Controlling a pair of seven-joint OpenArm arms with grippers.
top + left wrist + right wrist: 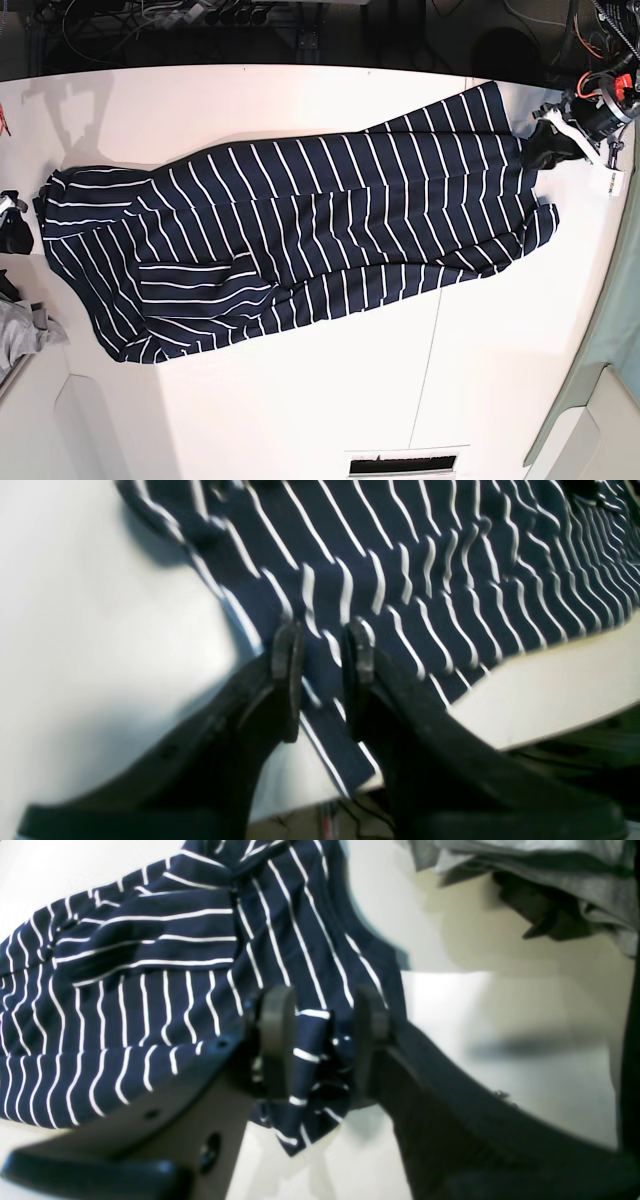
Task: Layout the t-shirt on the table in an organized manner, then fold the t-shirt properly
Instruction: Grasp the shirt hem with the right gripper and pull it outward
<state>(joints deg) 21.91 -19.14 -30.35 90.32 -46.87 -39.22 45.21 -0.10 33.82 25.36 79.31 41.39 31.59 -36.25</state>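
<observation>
The navy white-striped t-shirt (300,230) lies stretched lengthwise across the white table (300,400), with a folded-over flap near its left end. My left gripper (322,640) stands open at the shirt's right end (400,555), over a corner that reaches the table edge. Striped fabric shows in the gap between its pads without being pinched. In the base view the left gripper (545,148) sits at the far right. My right gripper (325,1010) is open above a crumpled bunch of the shirt (150,990) at its left end, where the right gripper (15,225) shows in the base view.
A grey cloth (550,865) lies close beside the right gripper, and the same grey cloth (20,335) sits at the table's left edge. A dark seam (430,340) crosses the tabletop. The table edge (550,715) runs just behind the left gripper. Cables (200,15) hang beyond the far side.
</observation>
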